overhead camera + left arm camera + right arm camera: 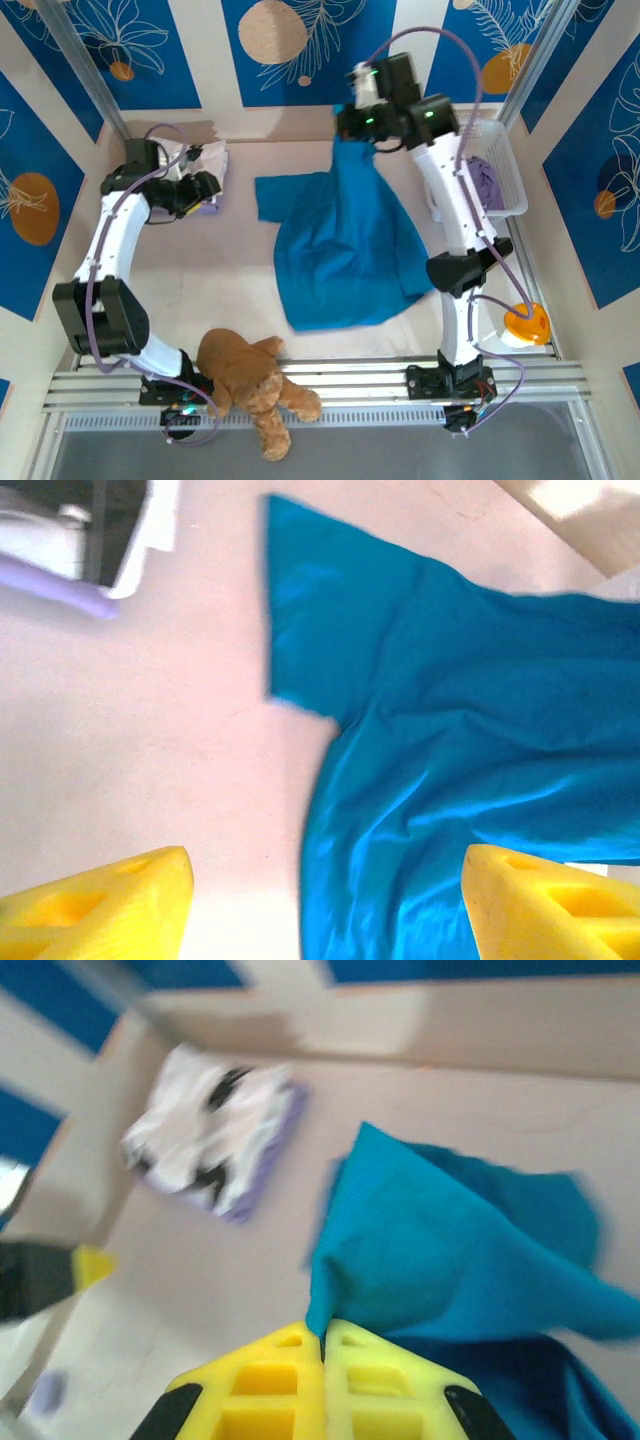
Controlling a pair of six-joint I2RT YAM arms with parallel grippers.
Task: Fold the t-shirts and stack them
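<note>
At desk's (240, 290) far centre, right pincer (322, 1332) clamps teal shirt's (345, 250) raised far edge; rest lies mid-desk. Left pincer (207, 187) apart, by far-left stack (208, 158). Best draw edge nearward, level, avoiding bunching.

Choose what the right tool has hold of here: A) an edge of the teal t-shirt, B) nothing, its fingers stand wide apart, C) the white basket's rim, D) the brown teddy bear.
A: in the right wrist view the right tool is shut on a fold of the teal t-shirt, and from above the cloth rises from the table up to it.
</note>
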